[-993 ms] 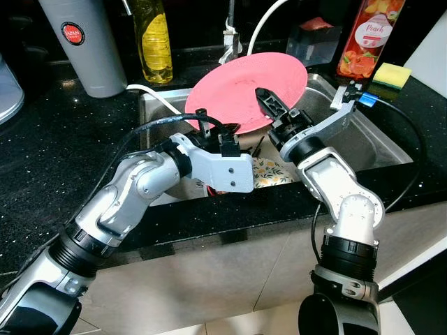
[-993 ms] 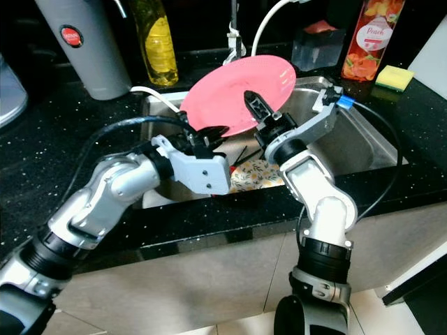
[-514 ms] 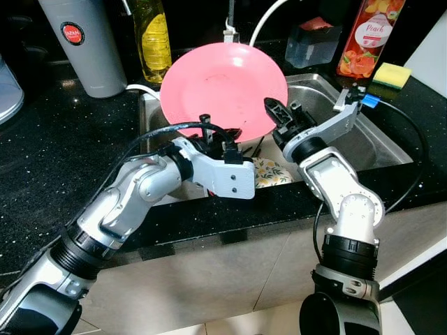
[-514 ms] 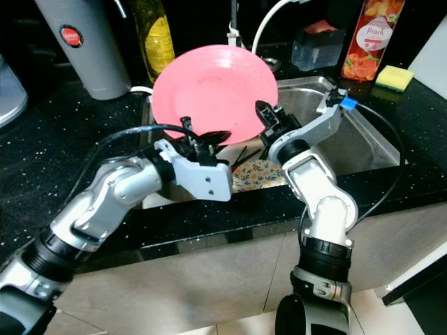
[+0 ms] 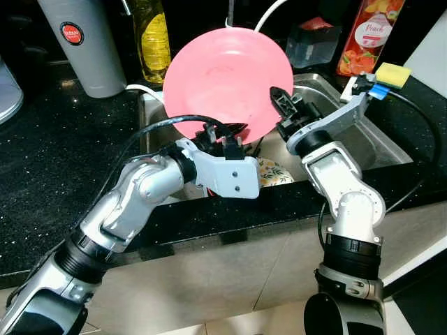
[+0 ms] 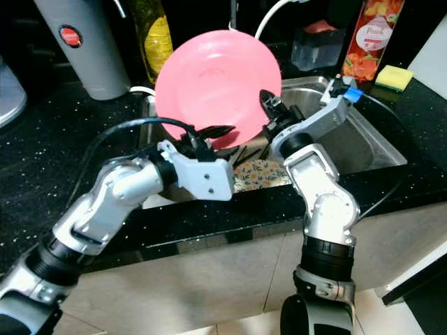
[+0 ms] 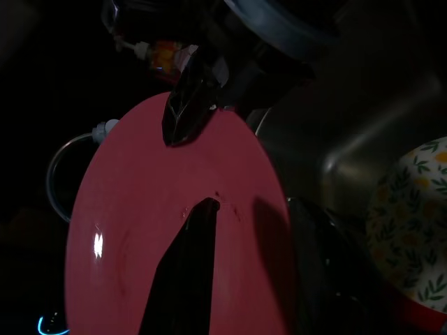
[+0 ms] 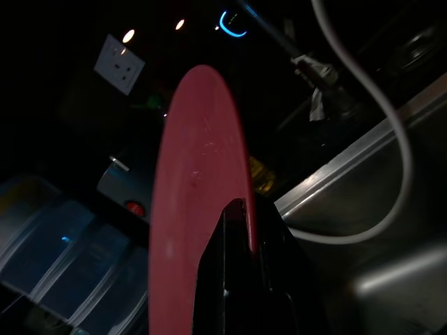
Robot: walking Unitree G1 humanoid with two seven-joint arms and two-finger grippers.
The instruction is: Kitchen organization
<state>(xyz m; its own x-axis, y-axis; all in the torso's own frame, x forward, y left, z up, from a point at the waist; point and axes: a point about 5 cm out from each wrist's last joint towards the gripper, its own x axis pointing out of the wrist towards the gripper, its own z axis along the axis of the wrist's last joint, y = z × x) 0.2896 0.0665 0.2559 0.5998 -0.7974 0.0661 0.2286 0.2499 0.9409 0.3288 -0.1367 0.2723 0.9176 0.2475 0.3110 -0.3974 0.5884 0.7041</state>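
Observation:
A pink plate [image 5: 227,77] stands nearly upright above the sink [image 5: 374,143], its face turned toward me. My right gripper [image 5: 281,99] is shut on the plate's right rim; in the right wrist view the rim [image 8: 202,174] runs edge-on between the two fingers. My left gripper [image 5: 227,130] is at the plate's bottom rim and shut on it. In the left wrist view one black finger [image 7: 185,272] lies across the pink face, and the right gripper's finger [image 7: 188,108] shows at the far rim.
A floral plate [image 5: 276,171] lies in the sink below the arms. On the black counter [image 5: 63,153] behind stand a grey flask [image 5: 84,42], a yellow oil bottle [image 5: 152,38], a peach juice bottle [image 5: 364,35] and a yellow sponge [image 5: 392,73].
The pink plate has swung from a low slant to nearly upright and moved up and left. Both grippers stayed at about the same height.

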